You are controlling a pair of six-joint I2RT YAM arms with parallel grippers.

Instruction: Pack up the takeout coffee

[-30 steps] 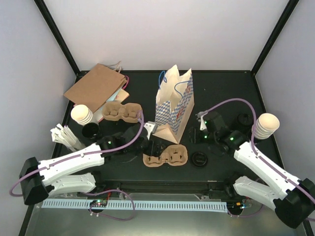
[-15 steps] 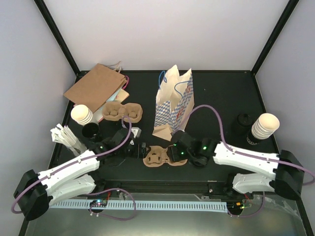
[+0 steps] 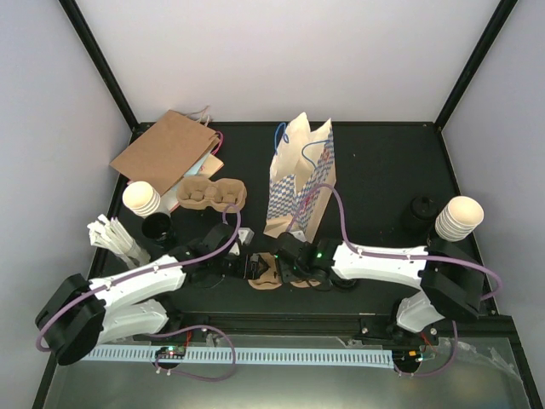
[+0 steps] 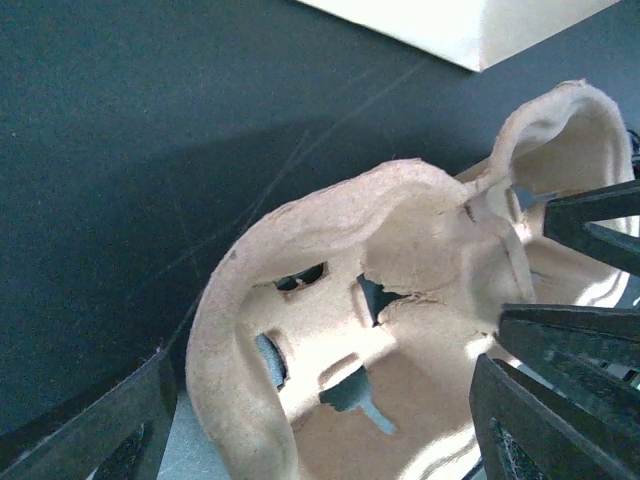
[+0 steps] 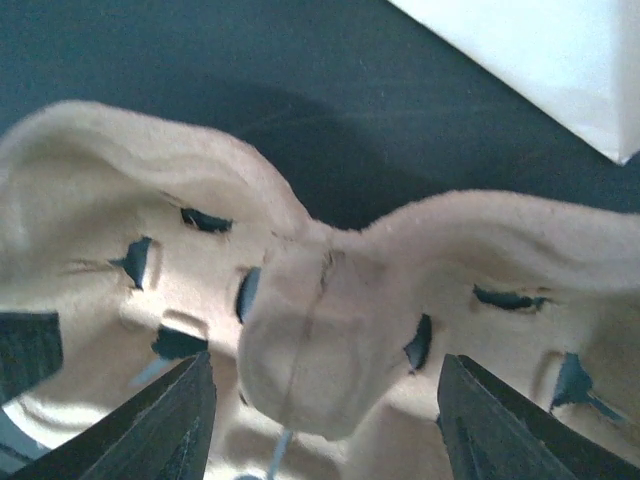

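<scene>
A tan pulp cup carrier [image 3: 274, 273] lies in front of the blue-and-white checked bag [image 3: 302, 175]. My left gripper [image 3: 248, 265] is open at the carrier's left end, and its fingers straddle one cup well [image 4: 330, 330]. My right gripper [image 3: 287, 262] is open over the carrier's middle, with the centre hump [image 5: 320, 340] between its fingers. Black-lidded coffee cups stand at the left [image 3: 157, 227] and far right [image 3: 421, 209]. Another black disc [image 3: 346, 280] lies by the right arm, partly hidden.
A second pulp carrier [image 3: 211, 194] and a flat brown paper bag [image 3: 169, 149] lie at the back left. Stacks of cream cups stand at the left [image 3: 140, 198] and right [image 3: 460, 217]. White packets [image 3: 111, 237] lie at the left edge.
My right arm has swung from the right side of the table to the carrier's middle. My left gripper has moved down to the carrier's left end.
</scene>
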